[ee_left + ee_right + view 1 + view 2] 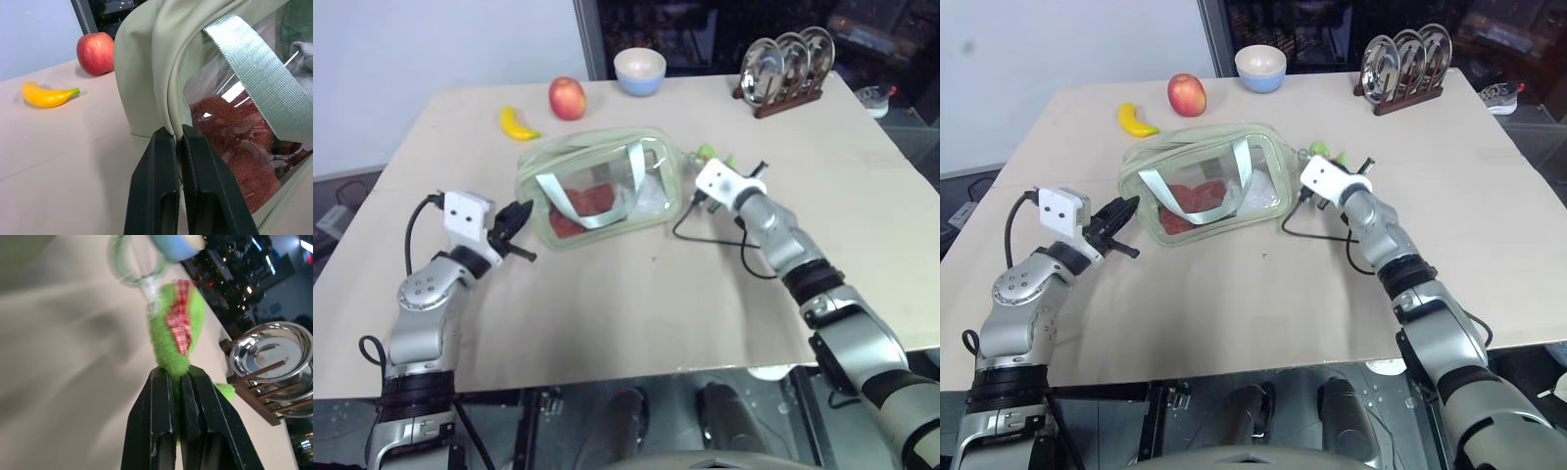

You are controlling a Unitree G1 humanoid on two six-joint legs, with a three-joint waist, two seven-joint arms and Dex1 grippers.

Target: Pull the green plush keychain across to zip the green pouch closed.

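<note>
Your right hand [178,377] is clamped on the soft green plush keychain [175,340] beside the green pouch [597,186]; your left hand [177,139] pinches its limp fabric end. Pull gently; plush squashes.

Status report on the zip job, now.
Left gripper shut on green pouch edge. Right gripper shut on green plush keychain, at pouch's right end. Nothing in the way.

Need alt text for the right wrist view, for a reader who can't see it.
The right pincer is shut on the green plush keychain, which has a red checked patch and hangs from a clear ring. Beyond it, steel plates stand in a wooden rack on the tan table.
</note>
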